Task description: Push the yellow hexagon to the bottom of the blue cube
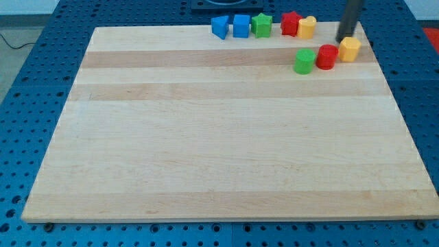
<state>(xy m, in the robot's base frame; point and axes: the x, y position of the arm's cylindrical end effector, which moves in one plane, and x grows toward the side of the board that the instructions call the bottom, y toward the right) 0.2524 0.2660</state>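
Bench (226, 151) is a light wood board, blocks all crowded along its far edge toward the far right corner. Far-edge row, view's left to right: blue block (219, 27) of unclear angular shape, blue cube (241, 25), green block (261, 25), red block (291, 23), and a yellow block (306, 27) touching the red one. Second cluster just below, nearer the right edge: green cylinder (304, 61), red cylinder (327, 57), yellow hexagon (350, 49), the three touching or nearly so.

The tool is a bare rod, nothing to open or close, holding nothing. My tip (342, 39) sits right at the hexagon's upper left, touching or just beside it; contact can't be confirmed.

Target spot, the bench surface directly below the blue cube, is free. The hexagon is well apart from it, over by the right edge, so the task looks barely started.

Risks:
- Pushing straight toward the left edge would probably shove the red and green cylinders along too.
- From its current side, the tip would likely drive the hexagon toward the right edge, or off the bench.
- An off-centre push may spin the hexagon away.
- A high path could knock the far-edge row and shift the cube.
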